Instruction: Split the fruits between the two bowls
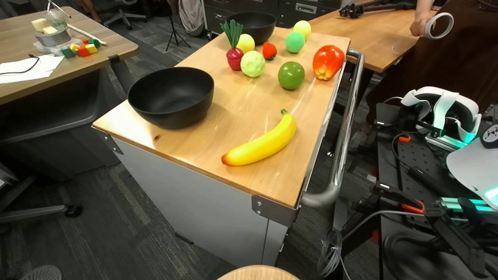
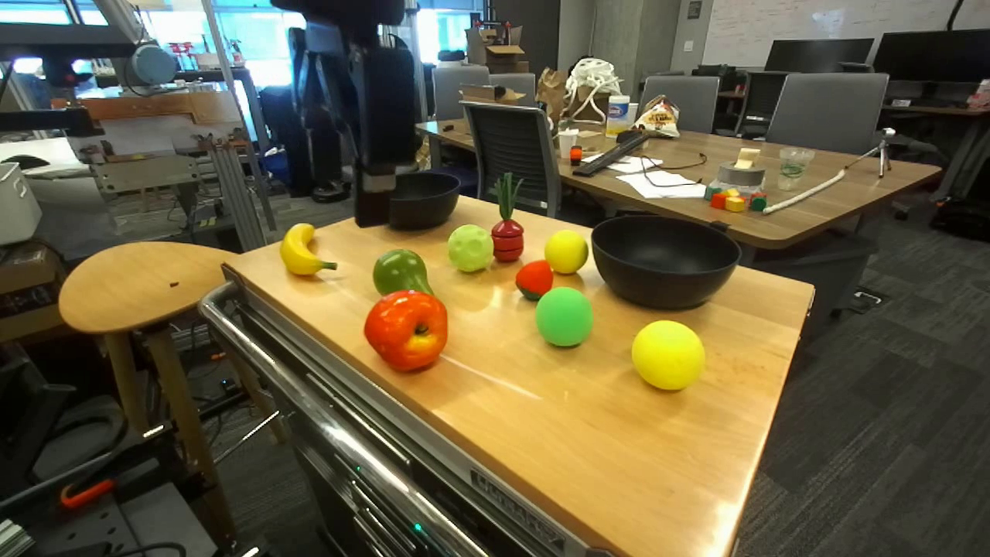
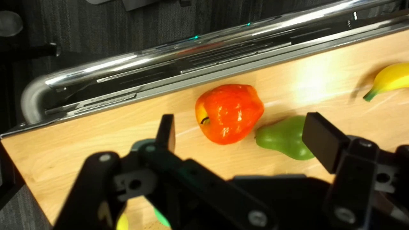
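i have the gripper (image 3: 244,134) hanging above the wooden cart top (image 2: 595,456), jaws wide apart, while the red apple (image 3: 228,115), green pear (image 3: 282,138) and yellow banana (image 1: 264,144) lie outside both black bowls (image 1: 175,120).

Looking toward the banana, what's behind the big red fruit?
In an exterior view, the pear shows behind the big red fruit; the pear's lower part is covered there.

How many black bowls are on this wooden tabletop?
2. In an exterior view, the nearer black bowl stands at the end with the banana; the farther black bowl stands toward the opposite end. Both exterior views show these two; none seems hidden.
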`<state>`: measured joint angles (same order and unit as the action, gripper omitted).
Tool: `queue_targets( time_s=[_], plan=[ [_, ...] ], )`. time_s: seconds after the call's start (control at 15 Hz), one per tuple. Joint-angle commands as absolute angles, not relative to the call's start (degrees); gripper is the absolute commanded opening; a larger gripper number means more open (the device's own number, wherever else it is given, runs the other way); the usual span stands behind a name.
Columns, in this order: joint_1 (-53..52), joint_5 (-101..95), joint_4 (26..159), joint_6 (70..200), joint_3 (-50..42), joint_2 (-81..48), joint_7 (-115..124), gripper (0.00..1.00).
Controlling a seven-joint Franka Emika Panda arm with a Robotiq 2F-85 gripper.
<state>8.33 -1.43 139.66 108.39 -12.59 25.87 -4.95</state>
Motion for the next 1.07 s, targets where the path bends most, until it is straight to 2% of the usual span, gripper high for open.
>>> queue_targets(
  time_s=[0.0, 0.33, 0.8, 1.0],
  plan=[
    [9.45, -2.28, 139.45, 116.38, -13.81, 20.23, -8.39, 1.0],
    [9.1, -1.16, 142.11, 125.67, -14.85, 14.33, -15.26, 1.0],
    [9.25, -0.73, 142.8, 123.89, -13.94, 13.14, -16.71, 1.0],
    [7.24, 5.81, 144.66, 125.48, -14.54, 14.9, -23.36, 1.0]
  ],
)
